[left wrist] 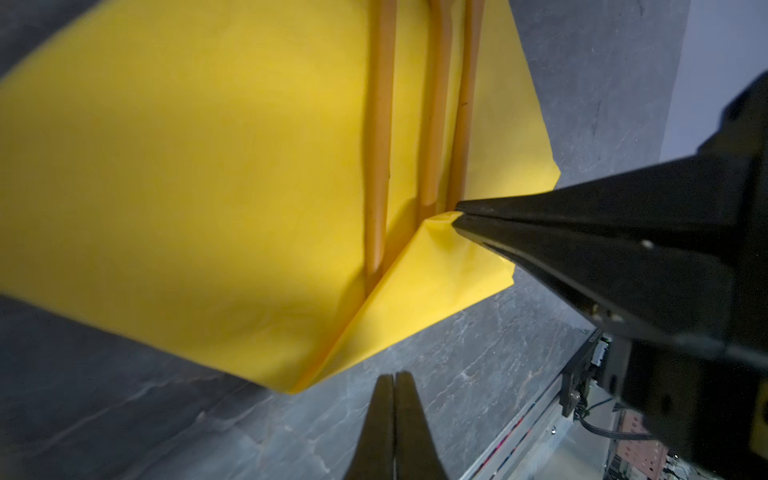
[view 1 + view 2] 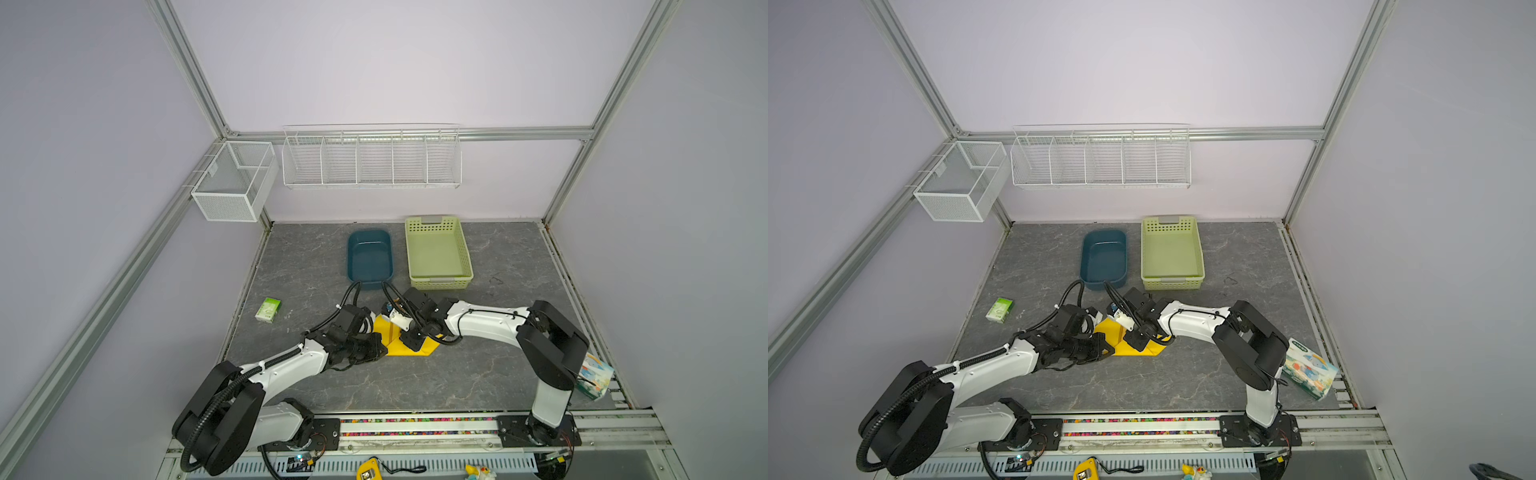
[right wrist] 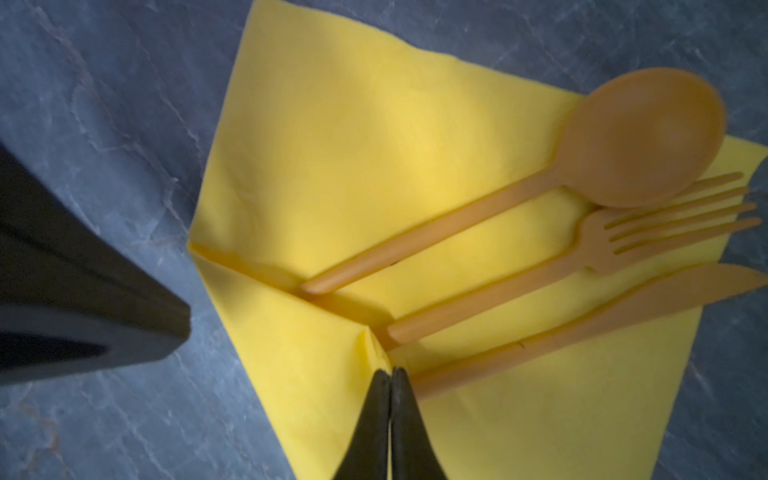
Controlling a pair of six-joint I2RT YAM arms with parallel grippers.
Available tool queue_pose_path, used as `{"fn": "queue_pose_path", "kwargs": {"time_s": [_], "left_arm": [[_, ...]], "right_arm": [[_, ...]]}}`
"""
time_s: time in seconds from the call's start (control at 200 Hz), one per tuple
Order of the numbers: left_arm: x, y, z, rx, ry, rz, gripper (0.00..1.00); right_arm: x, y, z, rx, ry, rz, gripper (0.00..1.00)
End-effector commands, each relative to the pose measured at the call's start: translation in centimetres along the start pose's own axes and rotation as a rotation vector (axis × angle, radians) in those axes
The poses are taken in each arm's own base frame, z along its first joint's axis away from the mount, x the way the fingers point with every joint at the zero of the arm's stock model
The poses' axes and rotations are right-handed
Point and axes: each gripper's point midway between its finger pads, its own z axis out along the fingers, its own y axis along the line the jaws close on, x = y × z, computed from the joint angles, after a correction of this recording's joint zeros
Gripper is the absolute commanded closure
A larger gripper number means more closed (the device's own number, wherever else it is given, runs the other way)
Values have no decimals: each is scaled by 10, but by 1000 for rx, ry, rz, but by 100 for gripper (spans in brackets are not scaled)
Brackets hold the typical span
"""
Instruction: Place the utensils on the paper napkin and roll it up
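Observation:
The yellow paper napkin (image 3: 374, 158) lies on the grey table, and shows in both top views (image 2: 399, 350) (image 2: 1129, 350). One corner is folded up over the handle ends. On it lie the utensils side by side: a spoon (image 3: 640, 137), a fork (image 3: 602, 245) and a knife-like piece (image 3: 623, 307). Their handles (image 1: 378, 145) run towards the fold. My right gripper (image 3: 390, 370) is shut on the tip of the folded corner (image 1: 440, 226). My left gripper (image 1: 394, 376) is shut and empty, just off the napkin's edge above bare table.
A blue tub (image 2: 351, 257) and a green basket (image 2: 432, 222) stand behind the napkin. A green-white packet (image 2: 268, 309) lies at the left. A patterned tissue pack (image 2: 1308, 372) sits at the right edge. Wire baskets (image 2: 372, 160) hang on the back wall.

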Motion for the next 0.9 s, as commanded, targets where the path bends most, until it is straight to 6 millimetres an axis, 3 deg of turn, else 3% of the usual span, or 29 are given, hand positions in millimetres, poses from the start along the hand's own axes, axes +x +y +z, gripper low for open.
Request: {"fn": "queue_pose_path", "kwargs": {"time_s": [0.0,0.235,0.475,0.895], "left_arm": [[-16,7,-10,-88,-75,18,100],[-17,19,4,-152,-36,22,100],[-20,32,3,-228,-49,18,100],[-2,46,14,-252,40,13,100]], "right_arm": [[-1,-1,-8,-2,-24,19,93],[-2,-1,-9,-8,-29,17,93],[-4,-1,-11,-6,-37,20,93],[-9,-7,-15,6,-62,44,93]]}}
